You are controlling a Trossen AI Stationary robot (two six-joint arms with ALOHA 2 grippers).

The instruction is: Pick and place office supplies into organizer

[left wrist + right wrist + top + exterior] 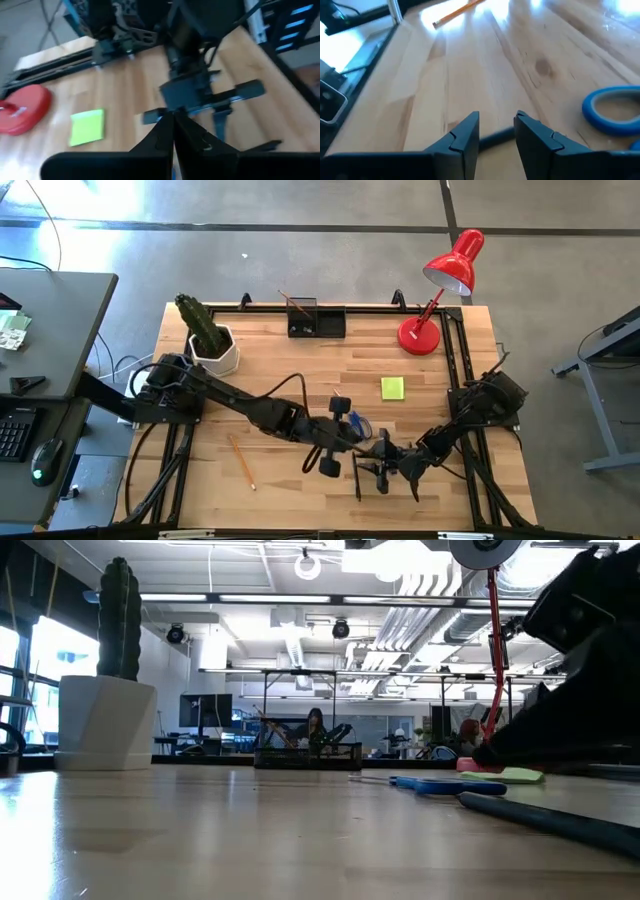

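My left gripper (348, 438) (173, 134) is shut with nothing between its fingers, raised over the table's middle high above the blue-handled scissors (357, 423) (440, 783), which lie flat. My right gripper (383, 467) (497, 131) is low near the front edge and open. A black pen (495, 137) lies on the wood under the gap between its fingertips; I cannot tell whether they touch it. A blue scissor handle (614, 107) lies beside it. The yellow-green sticky pad (392, 388) (87, 126) and a pencil (241, 461) (454, 13) lie flat. The black organizer (316, 318) (305, 753) stands at the far edge.
A white pot with a cactus (212, 340) (103, 720) stands at the far left, and a red desk lamp (440, 290) (22, 107) at the far right. A dark pen (550, 814) lies close to the low camera. Bare wood lies between the pencil and the organizer.
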